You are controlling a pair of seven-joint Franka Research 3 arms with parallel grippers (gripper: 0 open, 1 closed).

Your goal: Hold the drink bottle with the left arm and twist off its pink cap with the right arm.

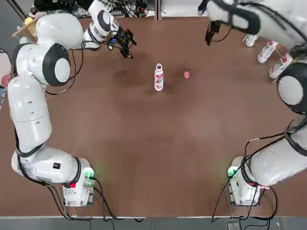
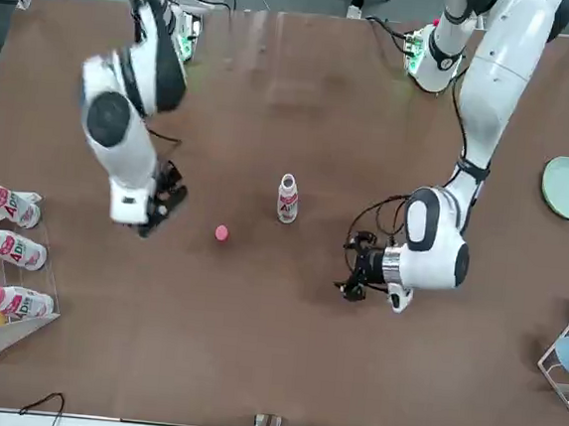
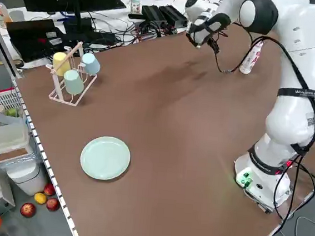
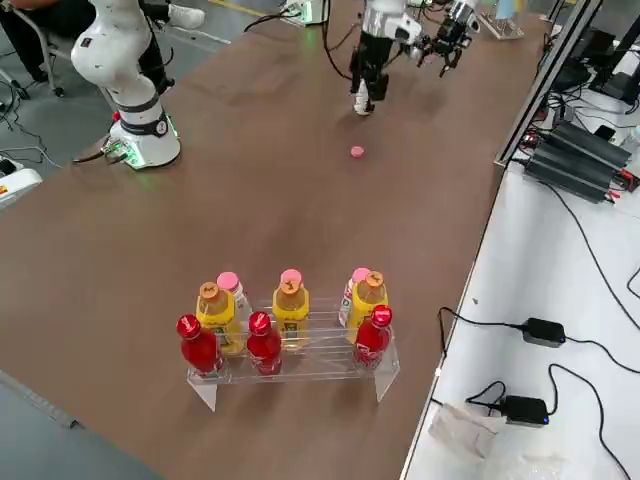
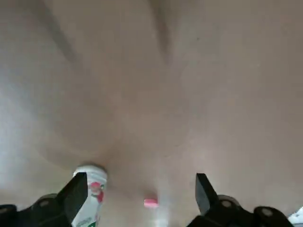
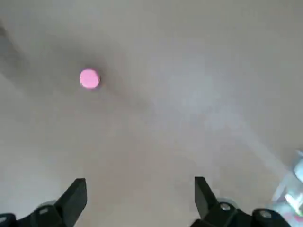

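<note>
The drink bottle (image 1: 159, 77) stands uncapped, the pink cap (image 1: 186, 74) beside it, both outside the wide-open left gripper (image 1: 125, 44) and right gripper (image 1: 209, 33).

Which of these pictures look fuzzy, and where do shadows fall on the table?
Both wrist views are soft: the pink cap and drink bottle lack crisp edges. In the front view the right arm's upper part smears. In the top view, a faint shadow lies beneath the left hand.
</note>
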